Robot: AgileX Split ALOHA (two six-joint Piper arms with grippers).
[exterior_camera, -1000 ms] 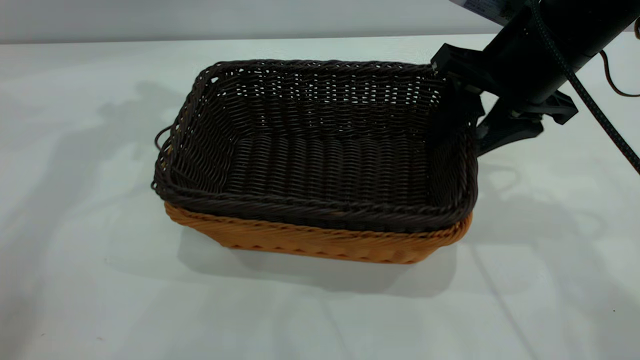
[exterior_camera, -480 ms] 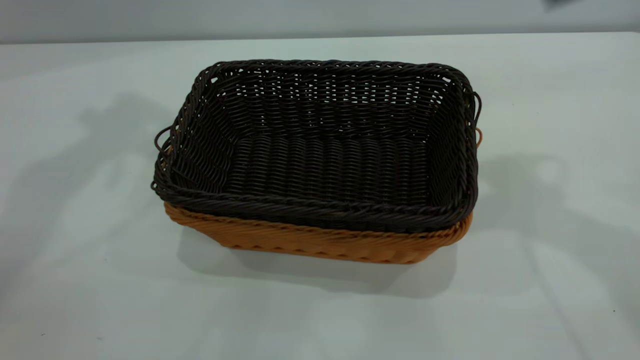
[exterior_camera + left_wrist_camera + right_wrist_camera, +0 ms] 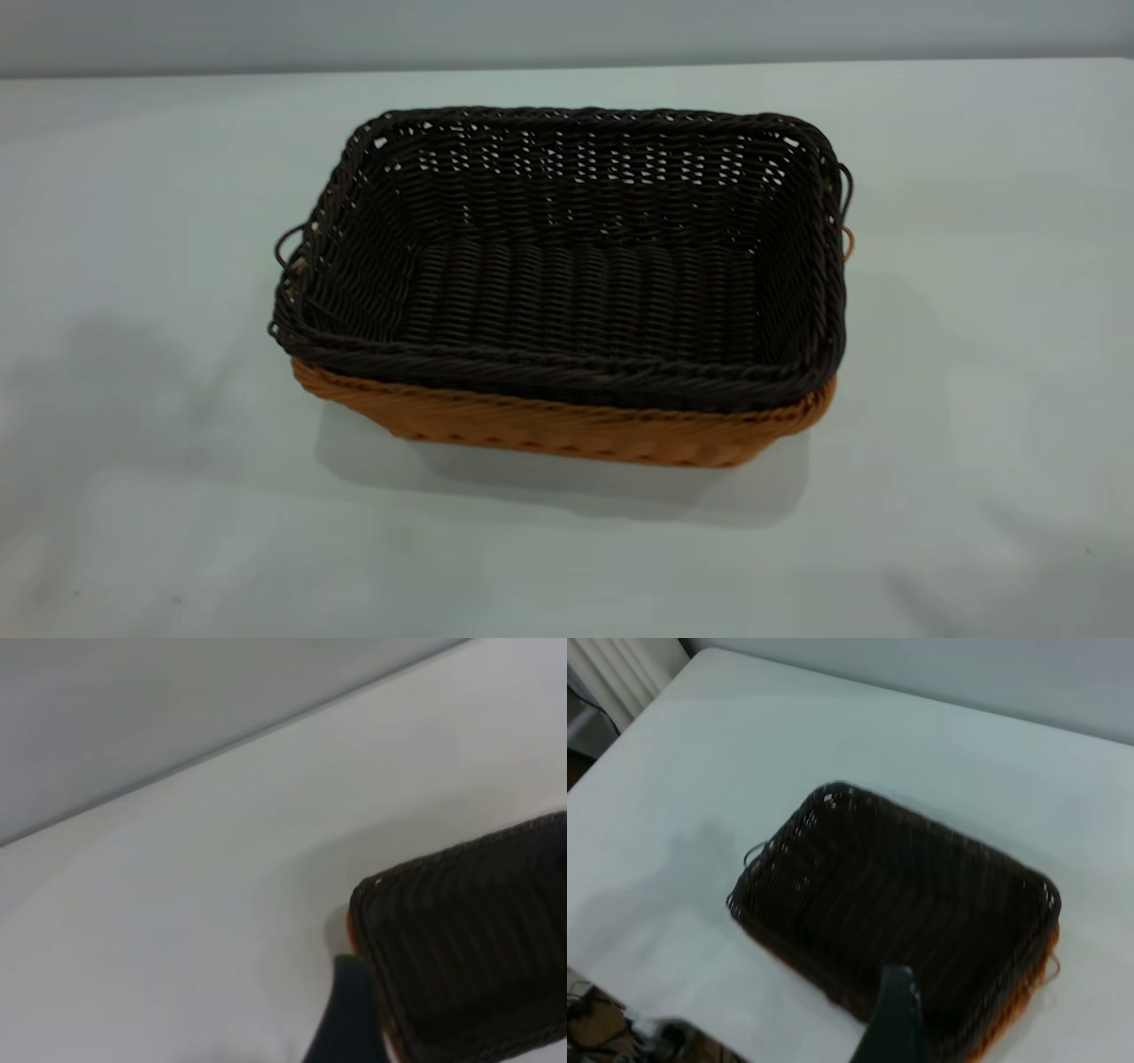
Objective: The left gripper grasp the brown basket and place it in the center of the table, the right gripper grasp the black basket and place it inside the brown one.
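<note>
Dark wicker, the black basket (image 3: 567, 266) sits nested in the brown basket (image 3: 567, 430) mid-counter (image 3: 133, 496), well clear of every edge; both arms should retreat without snagging handles. Finger opening: cannot tell.

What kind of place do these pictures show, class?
Probably a robot test bench: a bare white table against a plain wall, holding only a black basket nested inside a brown basket.

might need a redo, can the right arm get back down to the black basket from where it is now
Probably yes. The black basket sits nested in the brown basket, open side up, with nothing over it. The right wrist view looks down on it at a slant, so the way down seems free.
</note>
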